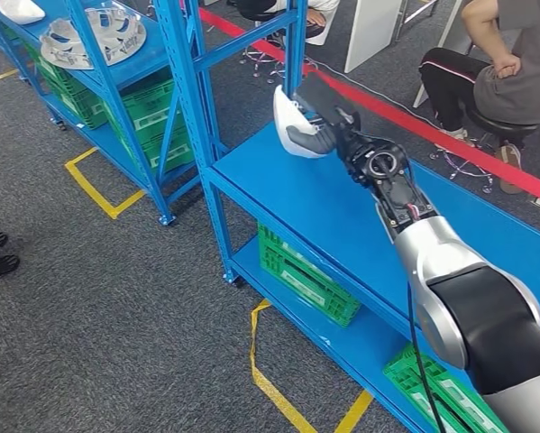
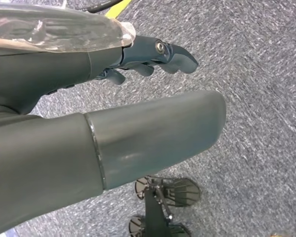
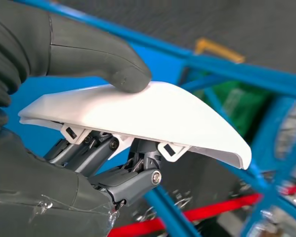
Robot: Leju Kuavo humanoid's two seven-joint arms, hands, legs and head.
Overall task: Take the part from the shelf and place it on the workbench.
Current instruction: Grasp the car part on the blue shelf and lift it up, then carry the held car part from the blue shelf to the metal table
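Observation:
A white curved plastic part (image 1: 288, 122) is held by my right hand (image 1: 321, 135) above the left end of the blue shelf board (image 1: 321, 216). Up close, the thumb (image 3: 101, 54) presses on top of the white part (image 3: 146, 118) while darker fingers (image 3: 127, 173) support it from beneath. My left hand (image 2: 139, 113) hangs over grey carpet with fingers extended and nothing in it.
Blue rack uprights (image 1: 192, 99) stand just left of the part. A second rack holds white parts (image 1: 93, 36) and green crates (image 1: 151, 117). More green crates (image 1: 307, 275) sit under the shelf. A seated person (image 1: 498, 72) is behind a red barrier tape (image 1: 416, 122). Yellow tape (image 1: 267, 379) marks the floor.

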